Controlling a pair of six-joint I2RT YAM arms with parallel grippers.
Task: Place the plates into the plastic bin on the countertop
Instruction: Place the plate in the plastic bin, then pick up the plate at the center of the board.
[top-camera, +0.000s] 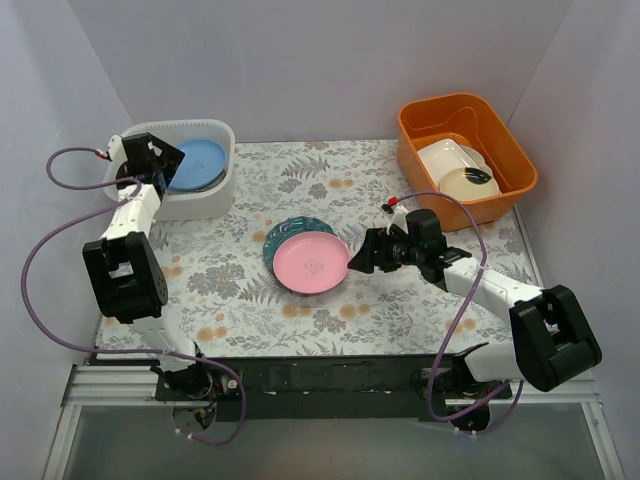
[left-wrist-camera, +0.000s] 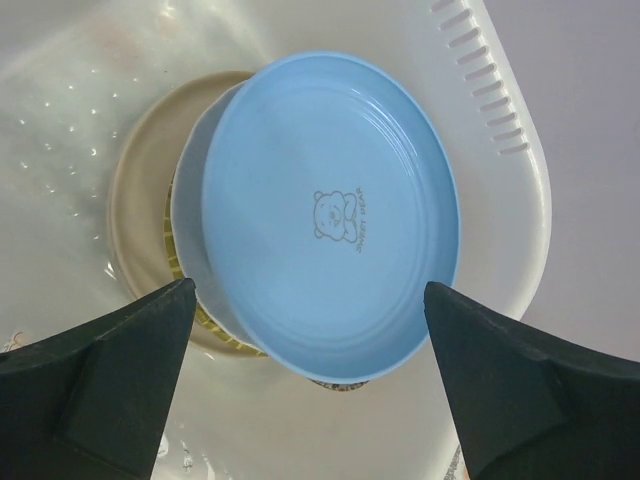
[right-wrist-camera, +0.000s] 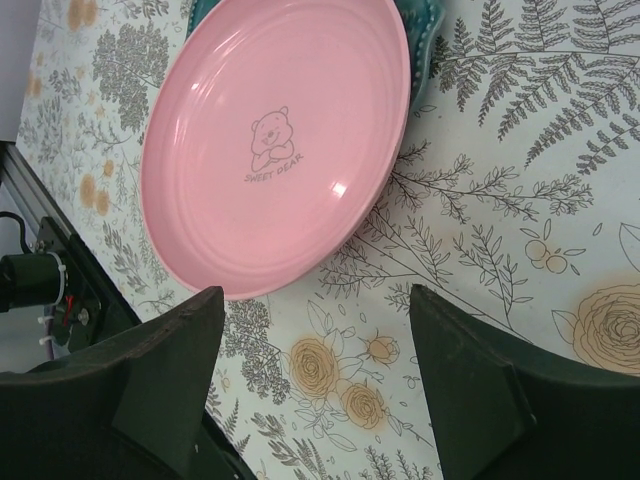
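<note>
A pink plate lies on a dark teal plate in the middle of the countertop. In the right wrist view the pink plate fills the upper left, the teal plate peeks behind it. My right gripper is open just right of the pink plate's rim, its fingers apart over the countertop. The plastic bin at back left holds a blue plate. My left gripper is open and empty above it; the blue plate lies on a cream plate.
An orange tub at the back right holds a white rectangular dish and a cream dish with a black blob. White walls close in the back and sides. A black rail runs along the near edge.
</note>
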